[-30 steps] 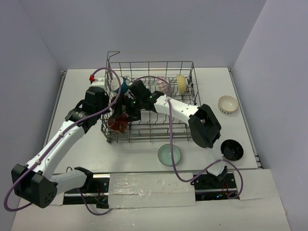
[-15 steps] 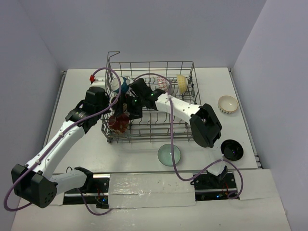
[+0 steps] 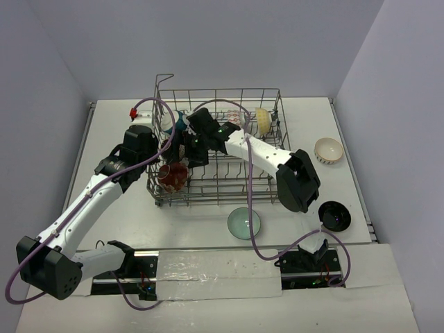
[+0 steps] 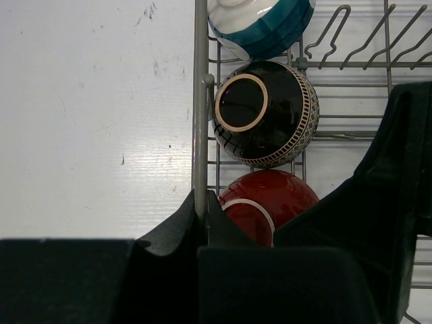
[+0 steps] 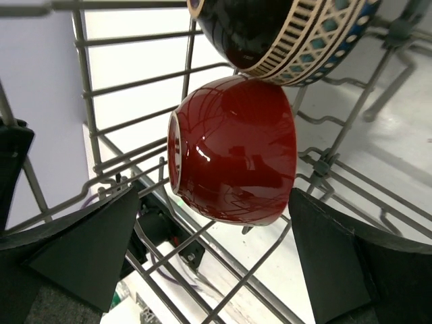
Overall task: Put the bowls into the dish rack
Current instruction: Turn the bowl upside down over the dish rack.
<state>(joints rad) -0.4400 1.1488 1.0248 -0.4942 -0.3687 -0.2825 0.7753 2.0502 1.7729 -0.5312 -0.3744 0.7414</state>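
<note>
The left gripper (image 4: 204,214) was pinched shut on the left wall wire of the dish rack (image 4: 200,101). The right gripper (image 5: 216,236) stood wide apart around the red bowl (image 5: 236,158), clear of it. From above, the arms barely hid this bowl. The wrist views showed it on edge in the rack's near-left corner, foot toward the left wall.

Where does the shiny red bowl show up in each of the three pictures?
Top external: the red bowl sits left of centre, in the near-left corner of the dish rack.
Left wrist: bottom centre, just right of the rack's side wall.
Right wrist: centre, on its side, inside the open right claw.
Shared landmark: the rack's wire side wall next to the bowl.
</note>
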